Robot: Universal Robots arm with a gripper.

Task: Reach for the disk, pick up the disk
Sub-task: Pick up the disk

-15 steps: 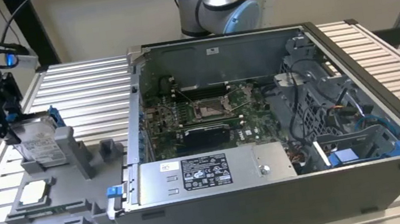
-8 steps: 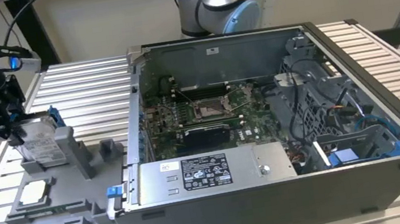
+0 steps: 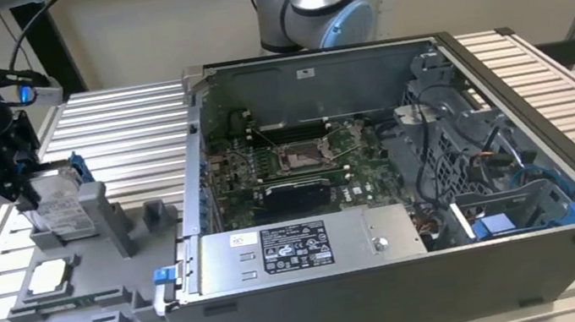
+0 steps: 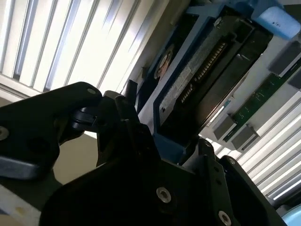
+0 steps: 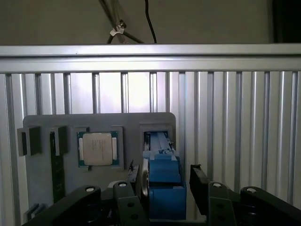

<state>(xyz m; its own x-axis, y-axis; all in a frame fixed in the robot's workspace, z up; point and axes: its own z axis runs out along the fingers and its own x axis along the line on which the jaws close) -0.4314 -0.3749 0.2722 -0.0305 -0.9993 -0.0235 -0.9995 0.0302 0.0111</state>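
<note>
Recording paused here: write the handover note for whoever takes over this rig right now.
The hand is open, straddling the flat silver-grey metal hard drive with its blue plastic bracket; a gap shows on one side.
The drive stands on edge in its slot on the grey plastic fixture plate.
Done: the reach. Left: grip and lift; the drive is not yet raised.

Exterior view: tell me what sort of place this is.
Probably a robotics lab bench for computer assembly work: an open computer case with its motherboard exposed, a grey parts fixture on a slatted metal table, and a robot arm's gripper at the disk.
</note>
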